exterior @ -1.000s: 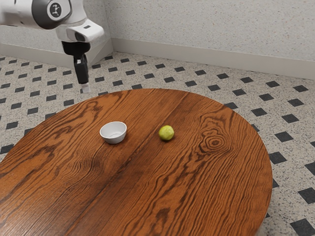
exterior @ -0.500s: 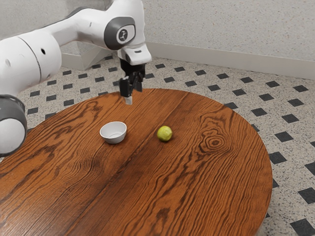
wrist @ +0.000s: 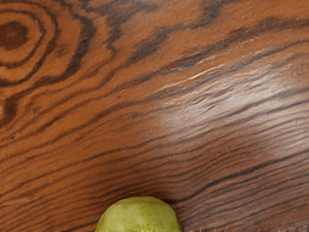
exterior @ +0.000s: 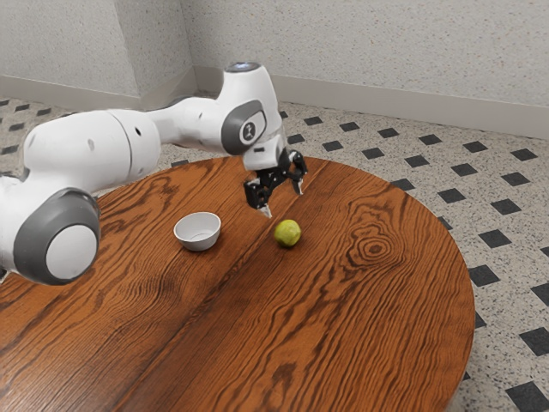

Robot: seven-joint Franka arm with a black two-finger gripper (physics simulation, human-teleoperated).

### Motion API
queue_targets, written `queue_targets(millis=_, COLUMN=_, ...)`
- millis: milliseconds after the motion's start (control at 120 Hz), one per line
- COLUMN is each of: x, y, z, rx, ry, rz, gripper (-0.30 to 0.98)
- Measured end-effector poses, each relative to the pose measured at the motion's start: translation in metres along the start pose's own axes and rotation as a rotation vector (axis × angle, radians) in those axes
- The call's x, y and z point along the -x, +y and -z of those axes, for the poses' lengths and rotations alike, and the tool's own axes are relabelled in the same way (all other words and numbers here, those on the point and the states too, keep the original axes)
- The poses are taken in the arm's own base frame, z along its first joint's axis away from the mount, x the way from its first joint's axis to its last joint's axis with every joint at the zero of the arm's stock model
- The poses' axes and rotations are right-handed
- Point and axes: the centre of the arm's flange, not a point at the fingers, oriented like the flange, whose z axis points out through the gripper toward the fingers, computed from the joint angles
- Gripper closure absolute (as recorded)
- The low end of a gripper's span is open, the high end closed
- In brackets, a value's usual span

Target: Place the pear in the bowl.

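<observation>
At the exterior view's near side, note round wooden table (exterior: 257,343) with dark grain. For clock readings there, take green pear (exterior: 287,233) as centre: rests on the tabletop, outside the bowl. Log pale arm (exterior: 90,154) with grey joint covers, nearest joint at 9 o'clock, then reaching round to between 11 and 12. Find white bowl (exterior: 197,232) also at 9 o'clock, closer in, upright on the wood and apart from the fruit. Mark swirled knot (exterior: 376,249) in the grain at 3 o'clock. Record black gripper (exterior: 282,201) at 12 o'clock: open, fingers spread well apart, tilted, near the pear with a visible gap. In the wrist view, see part of the pear's rounded side against the wood, with the same knot well apart from it. Farther off, list speckled floor (exterior: 442,176) with dark diamonds at 2 o'clock, then pale wall (exterior: 369,43) beyond at 1 o'clock.
</observation>
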Motion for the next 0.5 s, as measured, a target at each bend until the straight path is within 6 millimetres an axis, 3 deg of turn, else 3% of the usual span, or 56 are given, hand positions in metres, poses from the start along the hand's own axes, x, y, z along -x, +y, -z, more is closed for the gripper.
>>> queue_targets(millis=183, x=0.019, y=-0.008, z=-0.057, rx=-0.057, ry=-0.043, rz=-0.102, gripper=0.00)
queue_targets(millis=333, x=0.029, y=-0.019, z=-0.072, rx=-0.115, ry=-0.085, rz=-0.166, gripper=0.00)
queue_targets(millis=500, x=0.030, y=-0.017, z=-0.079, rx=-0.099, ry=-0.076, rz=-0.204, gripper=0.00)
